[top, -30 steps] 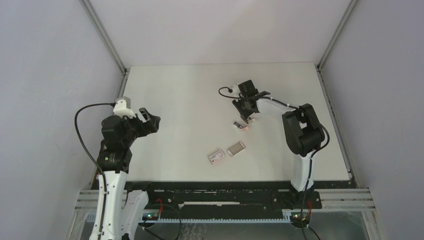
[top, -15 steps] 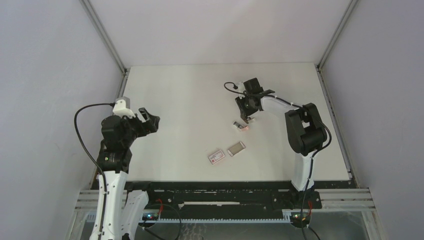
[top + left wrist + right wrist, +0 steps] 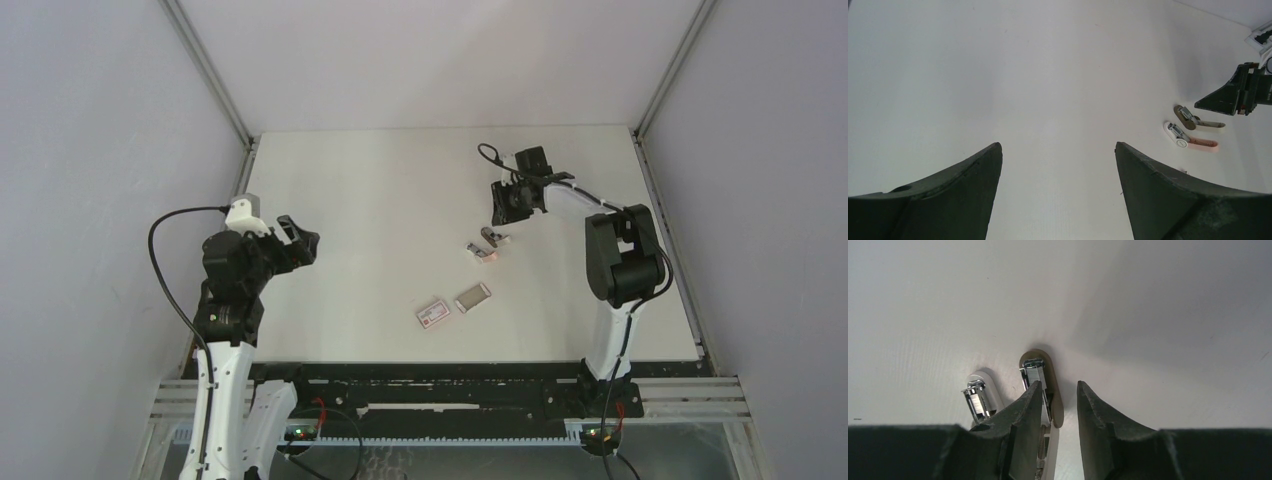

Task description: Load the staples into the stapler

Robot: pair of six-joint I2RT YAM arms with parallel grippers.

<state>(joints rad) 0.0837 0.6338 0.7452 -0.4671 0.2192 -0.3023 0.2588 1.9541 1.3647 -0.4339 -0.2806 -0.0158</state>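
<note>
Both staplers are left splayed for loading as the right gripper (image 3: 510, 202), narrowly parted and empty, is drawn back. The staples (image 3: 472, 296) are left untouched beside the box (image 3: 432, 314), and the left gripper (image 3: 298, 240) is held wide.

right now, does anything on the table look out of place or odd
Two staplers lie hinged open, their halves splayed apart, close to the right gripper, whose jaws hold nothing. The staples tray sits slid out beside its white box, both slightly askew. Nothing looks spilled or broken.
</note>
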